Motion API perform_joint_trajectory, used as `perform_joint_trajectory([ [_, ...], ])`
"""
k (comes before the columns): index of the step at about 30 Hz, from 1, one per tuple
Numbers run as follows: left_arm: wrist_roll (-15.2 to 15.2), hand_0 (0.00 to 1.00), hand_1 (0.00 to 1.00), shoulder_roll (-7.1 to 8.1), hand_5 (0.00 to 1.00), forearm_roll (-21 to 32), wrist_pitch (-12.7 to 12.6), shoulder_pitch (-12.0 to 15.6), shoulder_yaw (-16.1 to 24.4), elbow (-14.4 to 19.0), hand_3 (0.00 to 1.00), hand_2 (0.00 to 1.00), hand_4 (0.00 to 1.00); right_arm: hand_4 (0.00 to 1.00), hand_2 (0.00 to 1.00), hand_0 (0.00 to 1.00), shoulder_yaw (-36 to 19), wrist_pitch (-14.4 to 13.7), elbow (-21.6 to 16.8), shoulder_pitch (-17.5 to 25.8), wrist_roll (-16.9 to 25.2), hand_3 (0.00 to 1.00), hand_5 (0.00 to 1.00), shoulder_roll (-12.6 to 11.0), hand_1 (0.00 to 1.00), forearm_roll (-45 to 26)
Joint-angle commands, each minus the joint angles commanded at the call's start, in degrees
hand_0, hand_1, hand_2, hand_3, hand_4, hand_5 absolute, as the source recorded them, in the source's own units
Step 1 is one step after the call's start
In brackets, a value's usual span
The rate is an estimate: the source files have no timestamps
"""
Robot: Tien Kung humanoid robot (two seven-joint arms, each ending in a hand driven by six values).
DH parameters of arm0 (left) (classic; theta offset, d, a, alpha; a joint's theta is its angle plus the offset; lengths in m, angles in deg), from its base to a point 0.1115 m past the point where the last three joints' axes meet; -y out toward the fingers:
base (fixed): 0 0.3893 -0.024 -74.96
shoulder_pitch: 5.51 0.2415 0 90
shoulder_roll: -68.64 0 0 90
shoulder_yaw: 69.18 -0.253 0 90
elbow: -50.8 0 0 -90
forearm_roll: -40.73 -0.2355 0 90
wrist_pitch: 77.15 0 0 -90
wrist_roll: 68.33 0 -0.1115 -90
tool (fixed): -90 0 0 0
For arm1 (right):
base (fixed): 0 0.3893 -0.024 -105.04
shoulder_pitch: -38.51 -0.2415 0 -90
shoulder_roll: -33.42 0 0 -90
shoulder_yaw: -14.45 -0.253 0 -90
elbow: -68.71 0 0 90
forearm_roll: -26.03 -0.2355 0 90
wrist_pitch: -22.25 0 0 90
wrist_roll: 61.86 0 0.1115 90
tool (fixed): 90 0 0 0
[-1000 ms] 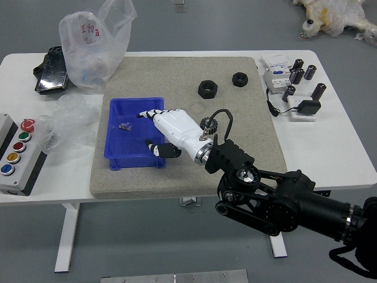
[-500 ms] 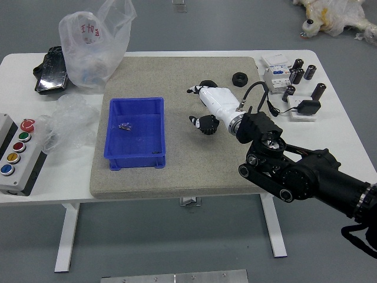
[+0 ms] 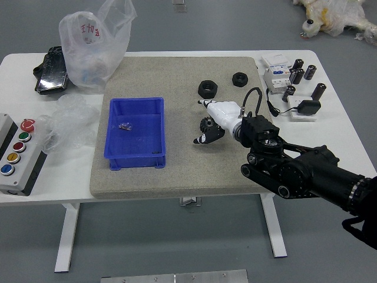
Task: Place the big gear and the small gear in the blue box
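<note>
We reach in from the right with our right arm, its forearm slanting up and leftward over the beige mat. Our right hand hangs low over the mat, pointing left, with the upper fingers stretched out and the thumb spread apart nearer us. It is open and grips nothing; a dark toothed gear sits on the mat between fingers and thumb, partly covered by the hand.

The blue box stands on the mat left of the gear, apart from it. Inside lie a silvery piece and a small dark piece; we cannot tell what either is.

Just beyond our fingers lies a thick black ring, close in on that side, with a smaller black ring to its right. Crumpled clear plastic lies left of the box.
</note>
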Motion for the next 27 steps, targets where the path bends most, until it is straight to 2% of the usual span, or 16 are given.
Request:
perform_joint_trajectory([
  [1,0.0,0.715,0.605,-0.01,0.487,-0.02,0.01,-0.03,0.0,0.0,0.672,0.595,0.692,0.993,0.922,0.426,0.63,0.12,0.56,-0.08,-0.03,0.967,0.451,0.15,0.799,-0.5],
  [2,0.0,0.715,0.605,-0.02,0.489,-0.05,0.02,-0.05,0.01,0.0,0.672,0.595,0.692,0.605,0.746,0.399,1.27,0.36,1.1,-0.13,-0.13,0.722,0.259,0.29,0.687,-1.02],
  [7,-0.14,0.715,0.605,0.01,0.489,0.09,-0.03,-0.11,-0.21,-0.03,0.672,0.595,0.692,0.605,0.746,0.399,3.38,0.19,2.26,-0.03,-0.4,0.722,0.259,0.48,0.687,-2.4],
  [8,-0.17,0.715,0.605,0.01,0.491,0.09,-0.04,-0.1,-0.24,-0.04,0.673,0.596,0.693,0.218,0.462,0.312,3.55,-0.23,2.24,0.02,-0.35,0.5,0.03,0.44,0.512,-2.49],
  [13,-0.26,0.715,0.605,-0.04,0.491,0.16,-0.09,-0.07,-0.38,-0.08,0.673,0.596,0.693,0.218,0.462,0.312,3.78,-2.06,2.09,0.2,0.09,0.5,0.03,0.31,0.512,-2.64],
  [14,-0.27,0.714,0.605,-0.06,0.491,0.19,-0.09,-0.08,-0.4,-0.08,0.672,0.594,0.692,0.196,0.366,0.3,3.77,-2.42,2.12,0.26,0.22,0.421,0.002,0.3,0.474,-2.65],
  [21,-0.38,0.714,0.605,-0.11,0.493,0.37,-0.14,-0.11,-0.54,-0.08,0.673,0.595,0.692,0.17,0.355,0.304,2.16,-4.75,1.45,0.76,1.43,0.42,0.002,-0.22,0.47,-1.68],
  [27,-0.45,0.714,0.605,-0.12,0.494,0.6,-0.25,0.02,-0.66,-0.08,0.673,0.594,0.694,0.176,0.353,0.302,-3.93,-5.71,-5.17,1.75,1.1,0.421,0.002,-2.2,0.469,3.97],
])
